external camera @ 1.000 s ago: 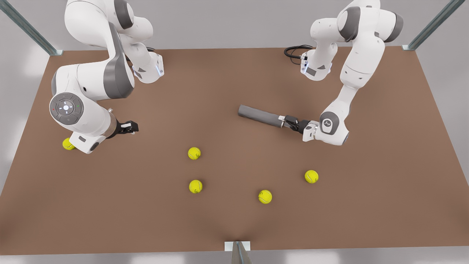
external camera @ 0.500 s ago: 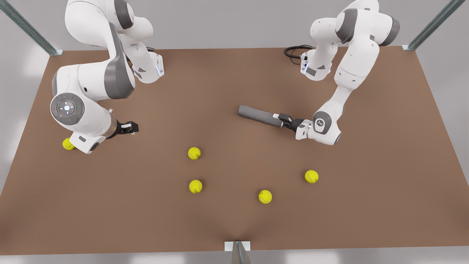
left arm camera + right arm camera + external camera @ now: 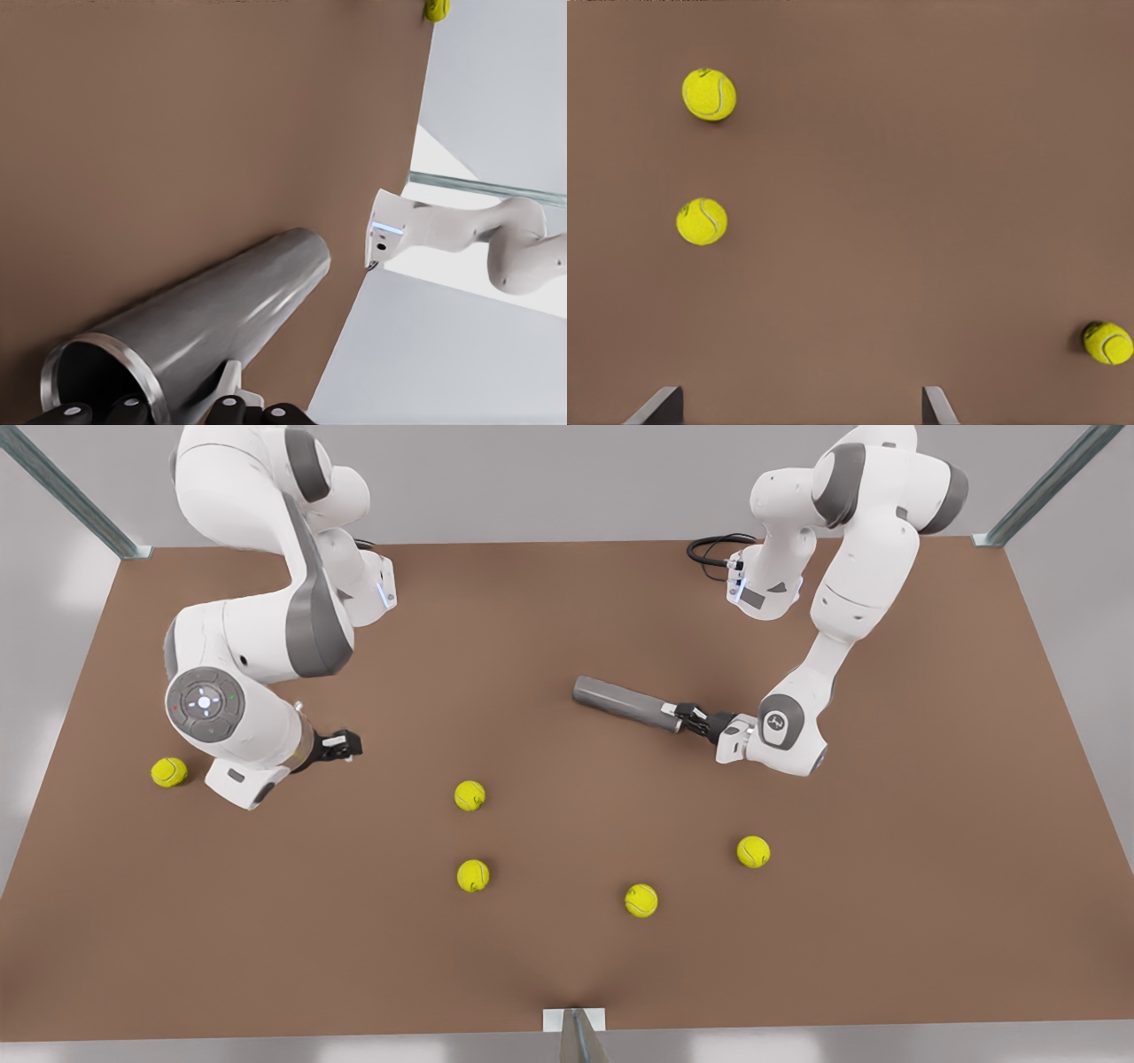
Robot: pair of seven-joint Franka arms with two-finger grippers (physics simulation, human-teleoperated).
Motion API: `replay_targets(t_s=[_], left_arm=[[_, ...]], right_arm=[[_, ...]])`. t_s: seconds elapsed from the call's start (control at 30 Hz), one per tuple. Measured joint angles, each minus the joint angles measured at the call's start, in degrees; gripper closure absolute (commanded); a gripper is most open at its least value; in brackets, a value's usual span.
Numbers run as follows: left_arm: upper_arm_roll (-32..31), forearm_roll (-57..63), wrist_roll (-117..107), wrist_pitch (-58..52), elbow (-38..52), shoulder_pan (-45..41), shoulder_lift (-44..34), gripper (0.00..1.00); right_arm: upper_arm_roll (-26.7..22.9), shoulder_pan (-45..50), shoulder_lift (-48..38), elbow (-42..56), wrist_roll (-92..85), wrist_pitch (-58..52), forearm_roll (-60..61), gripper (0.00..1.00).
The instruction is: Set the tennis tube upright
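The tennis tube (image 3: 620,701) lies flat on the brown table (image 3: 549,620), right of centre in the front view. It is a dull-grey cylinder, and its silvery-rimmed open end points toward the front view's right. My left gripper (image 3: 684,716) is at that rim end, shut on the tube wall. In the left wrist view the tennis tube (image 3: 221,310) runs away from the camera, with a white finger pad (image 3: 229,379) pressed on its outer side. My right gripper (image 3: 345,746) hovers open over bare table at the front view's left; its gripper (image 3: 799,407) holds nothing.
Several yellow tennis balls lie loose: one (image 3: 168,771) at the far left, two (image 3: 469,795) (image 3: 472,875) near the middle, and two (image 3: 640,900) (image 3: 753,851) toward the front right. A black cable (image 3: 713,549) coils at the back. Metal posts stand at the table's corners.
My left gripper has slid farther onto the tube's rim end, nudging the tube slightly toward the front view's left. The right arm has shifted toward the front view's right, uncovering the far-left ball.
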Motion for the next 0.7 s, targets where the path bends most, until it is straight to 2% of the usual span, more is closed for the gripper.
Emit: replay_targets(t_s=[0.3, 0.7], left_arm=[[0.35, 0.97, -1.25, -2.25, 0.66, 0.02, -3.26, 0.79], [4.68, 7.25, -4.35, -8.4, 7.13, 0.18, -7.13, 0.79]], right_arm=[[-0.05, -5.92, 0.29, 0.16, -0.17, 2.2, 2.34, 0.0], [0.26, -5.34, 0.25, -0.02, -0.05, 2.38, 4.99, 0.0]])
